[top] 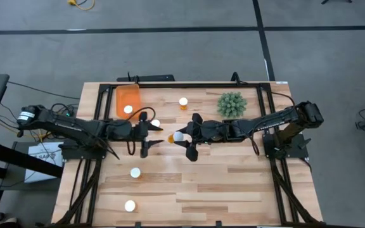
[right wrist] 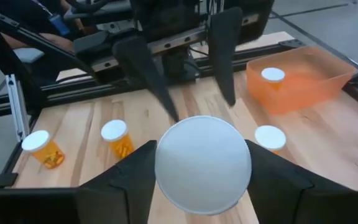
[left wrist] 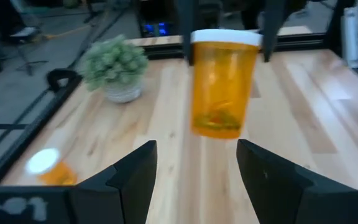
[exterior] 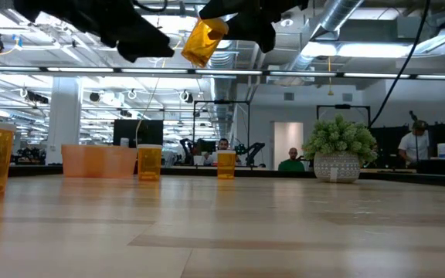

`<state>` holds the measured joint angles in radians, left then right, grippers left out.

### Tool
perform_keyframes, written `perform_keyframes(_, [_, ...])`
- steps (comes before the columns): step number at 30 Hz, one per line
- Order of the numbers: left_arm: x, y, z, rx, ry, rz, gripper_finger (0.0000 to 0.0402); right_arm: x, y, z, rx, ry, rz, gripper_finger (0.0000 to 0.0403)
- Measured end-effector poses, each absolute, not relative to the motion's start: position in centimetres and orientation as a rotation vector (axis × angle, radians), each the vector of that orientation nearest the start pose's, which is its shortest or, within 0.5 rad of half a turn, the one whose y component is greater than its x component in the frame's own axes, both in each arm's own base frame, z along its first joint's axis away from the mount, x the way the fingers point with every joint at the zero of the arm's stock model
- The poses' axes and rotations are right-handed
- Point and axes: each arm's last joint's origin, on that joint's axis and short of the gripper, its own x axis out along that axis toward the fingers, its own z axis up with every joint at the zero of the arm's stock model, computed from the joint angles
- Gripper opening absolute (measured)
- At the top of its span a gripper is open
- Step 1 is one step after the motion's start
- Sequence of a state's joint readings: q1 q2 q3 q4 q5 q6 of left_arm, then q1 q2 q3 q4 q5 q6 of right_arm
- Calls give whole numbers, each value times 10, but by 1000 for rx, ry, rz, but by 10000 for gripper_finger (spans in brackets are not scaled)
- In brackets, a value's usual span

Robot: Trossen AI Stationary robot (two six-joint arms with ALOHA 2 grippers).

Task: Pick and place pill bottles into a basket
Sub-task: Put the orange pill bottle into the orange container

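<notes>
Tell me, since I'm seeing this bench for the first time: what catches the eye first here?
A pill bottle held in the air above mid-table: the right gripper is shut on it by its white cap, and the left gripper faces it with fingers open, as if for a handover. Next comes the orange basket at the table's far left edge with one bottle inside, and the green spiky plant at the far right.

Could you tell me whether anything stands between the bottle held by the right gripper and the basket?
Yes: the left gripper, fingers open, faces the held bottle and sits between it and the basket.
</notes>
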<state>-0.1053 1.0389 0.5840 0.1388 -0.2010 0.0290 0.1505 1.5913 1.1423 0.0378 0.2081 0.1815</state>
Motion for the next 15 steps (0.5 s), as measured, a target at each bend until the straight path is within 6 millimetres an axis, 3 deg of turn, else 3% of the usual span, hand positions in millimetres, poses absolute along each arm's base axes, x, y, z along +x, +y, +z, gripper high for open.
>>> perform_keyframes(4, [236,-19,250,57,316,39,212,358,45,277,101,398,-102,217])
perform_keyframes(8, [244,-20,249,57,329,31,212,358,42,277,100,397,-111,206])
perform_keyframes(15, [247,-18,250,76,302,87,212,358,42,277,86,391,-104,206])
